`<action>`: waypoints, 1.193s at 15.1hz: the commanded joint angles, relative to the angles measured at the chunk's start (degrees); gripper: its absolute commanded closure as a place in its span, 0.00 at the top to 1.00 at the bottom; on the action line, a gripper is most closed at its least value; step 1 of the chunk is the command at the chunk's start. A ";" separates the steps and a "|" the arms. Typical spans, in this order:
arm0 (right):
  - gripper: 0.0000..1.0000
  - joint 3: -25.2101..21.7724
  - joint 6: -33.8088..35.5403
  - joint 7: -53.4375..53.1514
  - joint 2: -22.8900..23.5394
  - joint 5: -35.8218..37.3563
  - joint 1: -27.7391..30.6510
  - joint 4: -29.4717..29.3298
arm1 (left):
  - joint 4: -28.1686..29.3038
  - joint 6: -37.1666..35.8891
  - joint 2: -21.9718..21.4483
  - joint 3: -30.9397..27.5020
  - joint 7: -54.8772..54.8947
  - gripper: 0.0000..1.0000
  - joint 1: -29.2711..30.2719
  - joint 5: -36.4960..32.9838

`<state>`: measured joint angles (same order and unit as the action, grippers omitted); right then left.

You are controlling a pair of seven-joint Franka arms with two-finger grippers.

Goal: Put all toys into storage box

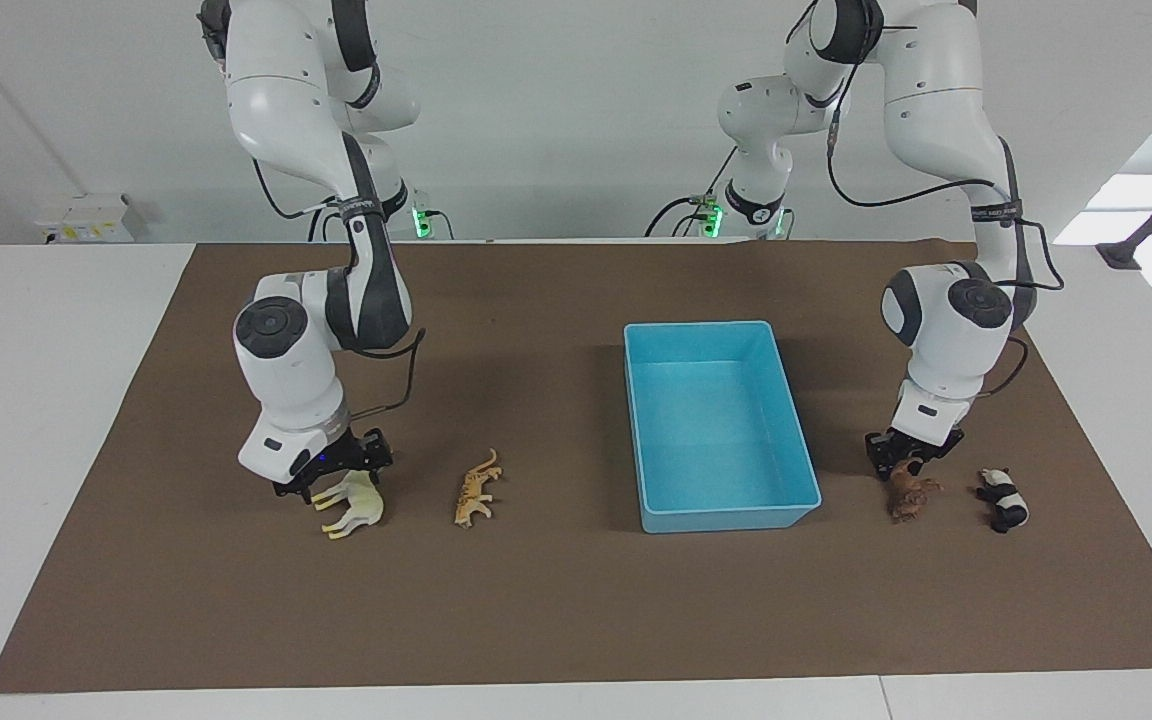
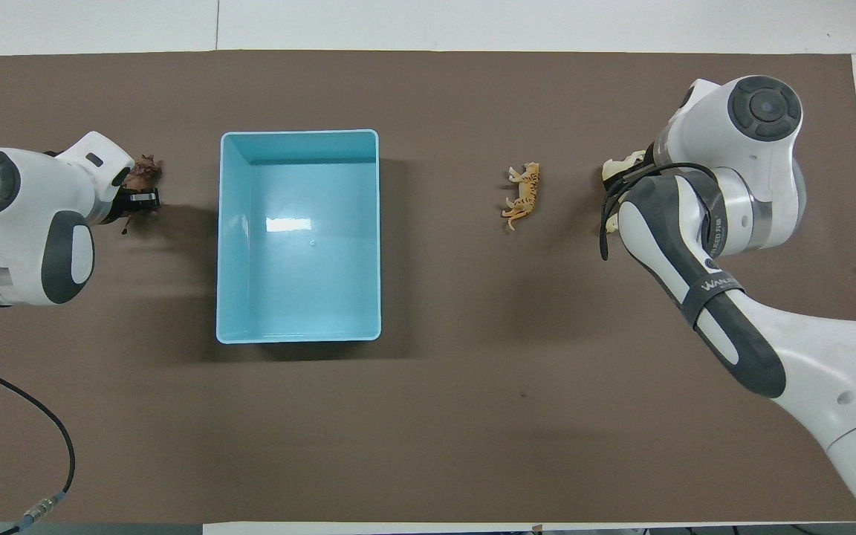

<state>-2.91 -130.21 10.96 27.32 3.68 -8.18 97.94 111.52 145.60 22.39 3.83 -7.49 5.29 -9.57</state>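
Note:
The light blue storage box (image 1: pixel 732 520) stands empty on the brown mat; it also shows in the overhead view (image 2: pixel 299 134). The cream-white horse (image 1: pixel 354 505) lies toward the right arm's end, and my right gripper (image 1: pixel 336 480) is low, right at its back. The orange tiger (image 1: pixel 476 490) lies on its side between the horse and the box. The brown lion (image 1: pixel 911 493) lies beside the box toward the left arm's end, with my left gripper (image 1: pixel 901 462) down right at it. The black-and-white panda (image 1: pixel 1004 500) lies beside the lion. In the overhead view the left arm hides the panda.
The brown mat (image 1: pixel 576 620) covers most of the white table. The right arm's wrist (image 1: pixel 281 340) hangs over the mat above the horse. The left arm's wrist (image 1: pixel 956 315) hangs above the lion.

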 commanded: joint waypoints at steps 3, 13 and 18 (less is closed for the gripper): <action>1.00 -0.08 -2.50 1.35 0.72 -0.25 -0.35 1.55 | -9.62 -15.03 -1.99 0.21 -1.56 0.19 -0.28 0.51; 0.00 -0.08 -4.88 0.74 1.42 -0.33 -0.79 2.43 | -8.11 -32.59 -13.32 0.47 -24.14 0.23 -17.66 9.13; 0.00 -0.08 -1.73 0.12 0.99 -0.34 -0.96 -0.37 | -3.67 -31.94 -15.80 0.39 -27.14 1.00 -20.76 8.70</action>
<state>-2.91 -133.50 10.96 28.97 3.64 -8.92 98.86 105.78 114.62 9.73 5.35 -34.30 -15.18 -0.70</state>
